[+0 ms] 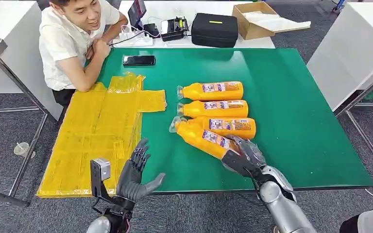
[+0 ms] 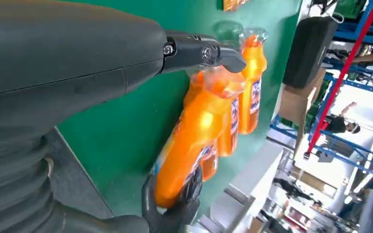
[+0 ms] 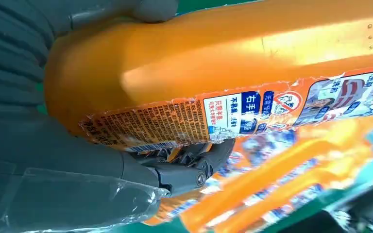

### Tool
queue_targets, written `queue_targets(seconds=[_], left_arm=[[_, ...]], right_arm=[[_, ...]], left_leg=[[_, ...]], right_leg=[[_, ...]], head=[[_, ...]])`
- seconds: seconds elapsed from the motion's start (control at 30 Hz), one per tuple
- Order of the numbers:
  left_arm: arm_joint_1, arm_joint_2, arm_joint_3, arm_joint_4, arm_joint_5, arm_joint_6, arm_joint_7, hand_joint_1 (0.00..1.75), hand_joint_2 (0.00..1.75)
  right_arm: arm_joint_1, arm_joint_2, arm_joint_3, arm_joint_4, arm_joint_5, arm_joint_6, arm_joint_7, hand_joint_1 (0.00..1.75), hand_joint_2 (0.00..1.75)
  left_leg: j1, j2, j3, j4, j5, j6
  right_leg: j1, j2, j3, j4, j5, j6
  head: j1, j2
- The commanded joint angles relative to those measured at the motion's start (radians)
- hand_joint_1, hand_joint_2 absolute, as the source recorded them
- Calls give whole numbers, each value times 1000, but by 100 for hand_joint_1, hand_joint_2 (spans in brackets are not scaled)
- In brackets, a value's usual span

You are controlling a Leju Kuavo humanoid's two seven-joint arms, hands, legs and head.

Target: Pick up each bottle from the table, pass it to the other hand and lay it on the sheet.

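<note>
Several orange bottles with clear caps lie in a row on the green table (image 1: 291,121). My right hand (image 1: 243,156) grips the base of the nearest bottle (image 1: 205,138), which is angled with its cap toward the left; its label fills the right wrist view (image 3: 233,63). The bottle behind it (image 1: 230,125) touches it. Two more bottles (image 1: 212,90) (image 1: 213,108) lie farther back. My left hand (image 1: 135,174) stands open with fingers up near the table's front edge, left of the held bottle (image 2: 194,141). The yellow sheet (image 1: 97,131) lies flat on the table's left part.
A person sits at the far left corner, leaning an elbow on the table beside the sheet. A black phone (image 1: 139,60) lies at the back. Behind stands a white table with a black case (image 1: 214,29) and a cardboard box (image 1: 257,19).
</note>
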Motion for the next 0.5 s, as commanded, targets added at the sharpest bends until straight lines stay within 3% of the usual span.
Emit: queue_targets(seconds=[0.03,0.5], left_arm=[[-32,-3,-13,120,34,8,-9,0,175],[-106,-25,31,262,111,-38,-64,0,175]], right_arm=[[-57,25,68,38,-38,-17,-45,175,175],[-85,74,105,28,-99,-23,-107,175,175]], left_leg=[[0,1,2,-1,-1,0],[0,1,1,0,-1,0]], right_leg=[[0,0,2,-1,0,-2],[0,0,1,0,-1,-3]], head=[[0,0],[0,0]])
